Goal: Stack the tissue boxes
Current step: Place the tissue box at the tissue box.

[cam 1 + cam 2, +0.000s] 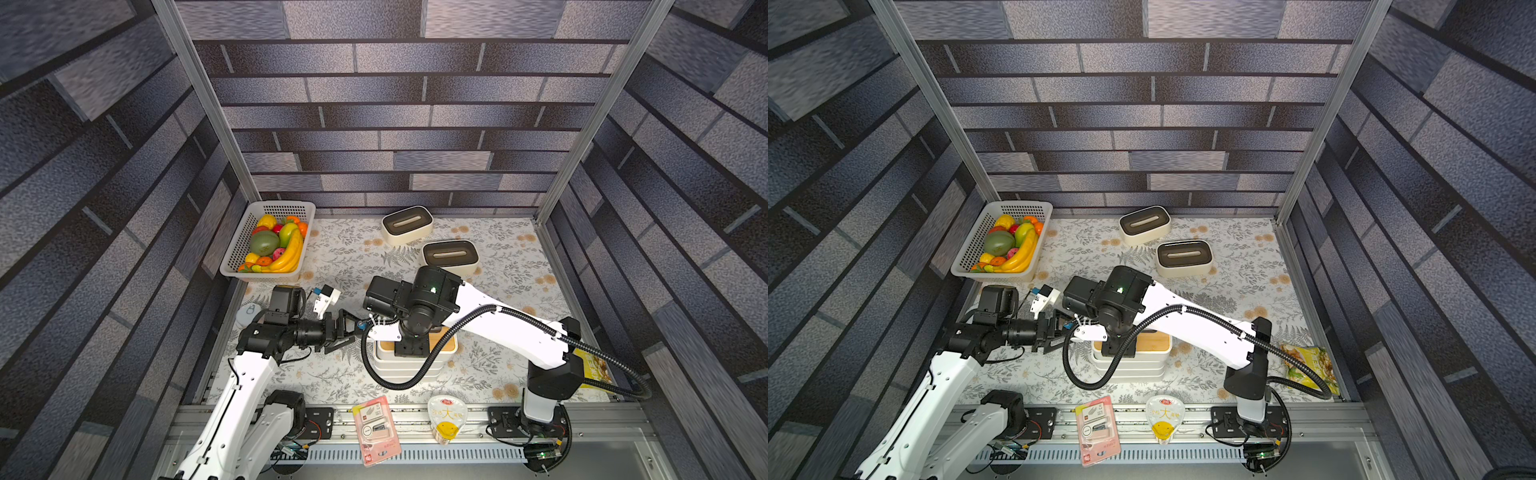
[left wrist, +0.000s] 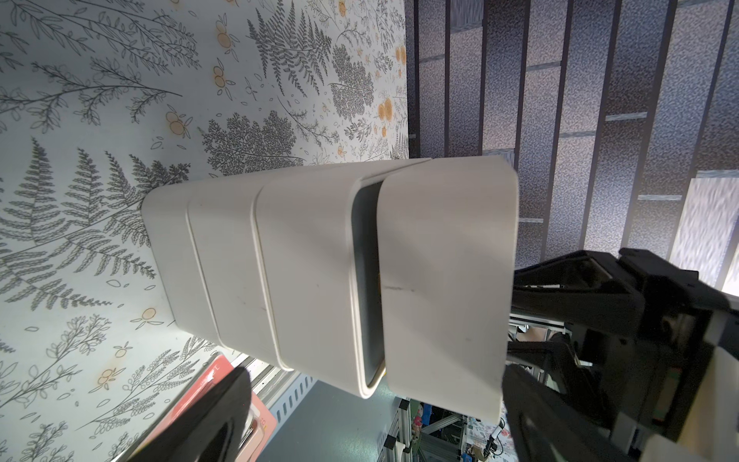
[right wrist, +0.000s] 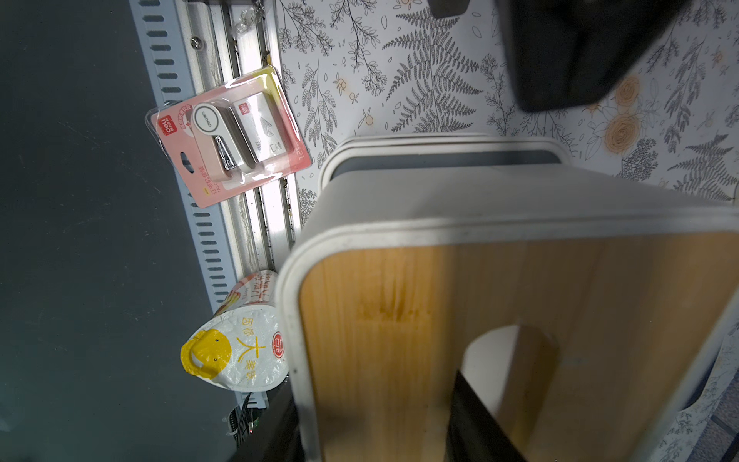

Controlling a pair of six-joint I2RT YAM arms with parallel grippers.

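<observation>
A stack of white tissue boxes [image 1: 409, 370] [image 1: 1127, 370] stands at the front middle of the flowered table. My right gripper [image 1: 411, 347] [image 3: 372, 432] is shut on the top box with the light wood lid [image 3: 400, 320], one finger in its slot and one outside its wall. That box sits offset over the slate-grey lid [image 2: 366, 280] of the box below. Whether they touch is unclear. My left gripper [image 1: 345, 332] [image 2: 376, 416] is open just left of the stack, touching nothing. Two brown-lidded boxes [image 1: 407, 224] [image 1: 451, 257] lie apart at the back.
A white perforated fruit basket [image 1: 282, 204] stands at the back left. A pink stapler pack [image 1: 376, 430] and a jelly pouch [image 1: 446, 417] lie on the front rail. A yellow snack bag [image 1: 594, 370] is by the right arm's base, and a small round white object [image 1: 249, 311] by the left arm.
</observation>
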